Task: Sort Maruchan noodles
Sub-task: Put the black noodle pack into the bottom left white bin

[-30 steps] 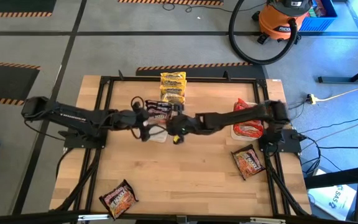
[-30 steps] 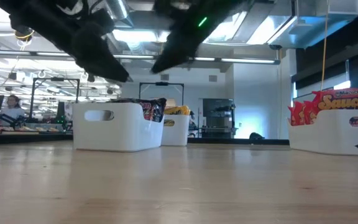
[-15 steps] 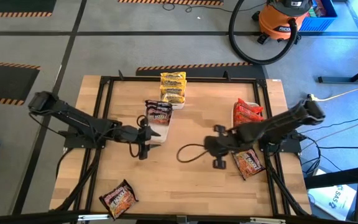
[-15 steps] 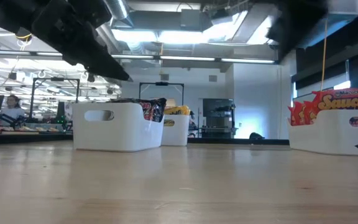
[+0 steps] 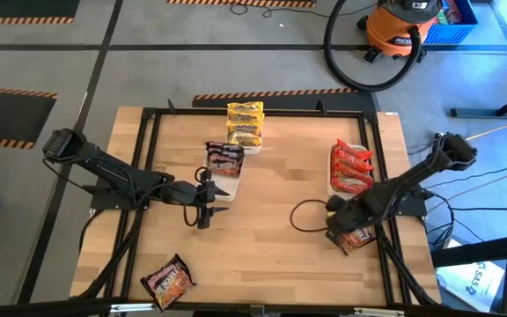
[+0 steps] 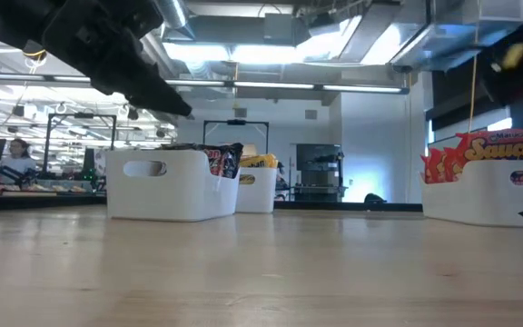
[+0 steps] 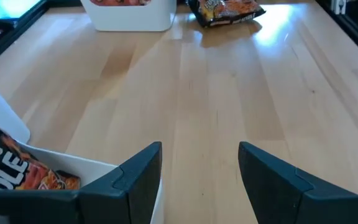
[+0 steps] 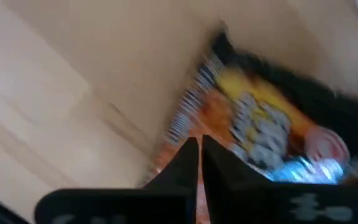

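Right gripper (image 8: 199, 149), fingers together, over a crinkly, seemingly dark noodle packet (image 8: 272, 130).

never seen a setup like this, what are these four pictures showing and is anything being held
Two robot arms work at a wooden table, sorting ramen packets into white trays. One picture looks down from above, one sits at table height, and two come from cameras on the arms' wrists. The left end effector hangs open beside the tray of dark packets, holding nothing. The right end effector is shut, above a loose dark packet, not gripping it. Another loose packet lies near the front edge.
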Tool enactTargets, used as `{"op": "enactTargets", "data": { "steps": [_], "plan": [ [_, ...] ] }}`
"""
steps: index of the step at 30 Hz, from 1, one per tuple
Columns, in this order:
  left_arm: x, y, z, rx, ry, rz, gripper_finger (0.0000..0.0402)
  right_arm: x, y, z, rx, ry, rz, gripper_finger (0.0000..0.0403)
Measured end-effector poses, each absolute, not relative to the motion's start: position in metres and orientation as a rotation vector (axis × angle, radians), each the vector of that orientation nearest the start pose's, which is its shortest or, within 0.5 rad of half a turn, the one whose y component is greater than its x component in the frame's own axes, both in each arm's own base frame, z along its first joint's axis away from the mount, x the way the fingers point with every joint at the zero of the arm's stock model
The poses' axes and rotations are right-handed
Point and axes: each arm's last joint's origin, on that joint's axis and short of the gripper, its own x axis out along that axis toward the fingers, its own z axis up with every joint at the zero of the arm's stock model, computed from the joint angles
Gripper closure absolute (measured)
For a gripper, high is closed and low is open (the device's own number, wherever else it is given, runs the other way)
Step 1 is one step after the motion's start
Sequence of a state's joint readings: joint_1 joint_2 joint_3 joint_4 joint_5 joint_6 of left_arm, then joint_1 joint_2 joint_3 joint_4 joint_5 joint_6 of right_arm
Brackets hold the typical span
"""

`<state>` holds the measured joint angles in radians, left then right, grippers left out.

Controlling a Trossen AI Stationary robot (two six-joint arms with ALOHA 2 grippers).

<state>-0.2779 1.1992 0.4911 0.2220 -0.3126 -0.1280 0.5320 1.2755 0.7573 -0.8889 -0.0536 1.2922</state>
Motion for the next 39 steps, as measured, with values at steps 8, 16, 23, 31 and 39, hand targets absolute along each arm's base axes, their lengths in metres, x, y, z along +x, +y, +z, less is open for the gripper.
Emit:
{"op": "enactTargets", "data": {
  "steps": [8,16,23,31,39],
  "plan": [
    [0.227,-0.056,0.192,0.014,0.455,0.064,0.0195,0.169,0.107,0.197,0.711,1.467,-0.430,0.0376],
    [0.227,-0.056,0.192,0.011,0.460,0.049,0.0195,0.165,0.109,0.208,0.757,1.527,-0.520,0.0316],
    [0.227,-0.056,0.191,0.011,0.460,0.048,0.0195,0.154,0.113,0.205,0.702,1.563,-0.608,0.0162],
    [0.227,-0.056,0.191,0.010,0.461,0.044,0.0195,0.151,0.120,0.198,0.674,1.576,-0.605,0.0080],
    [0.227,-0.056,0.191,0.008,0.461,0.041,0.0195,0.141,0.113,0.169,0.681,1.619,-0.617,0.0101]
  ]
}}
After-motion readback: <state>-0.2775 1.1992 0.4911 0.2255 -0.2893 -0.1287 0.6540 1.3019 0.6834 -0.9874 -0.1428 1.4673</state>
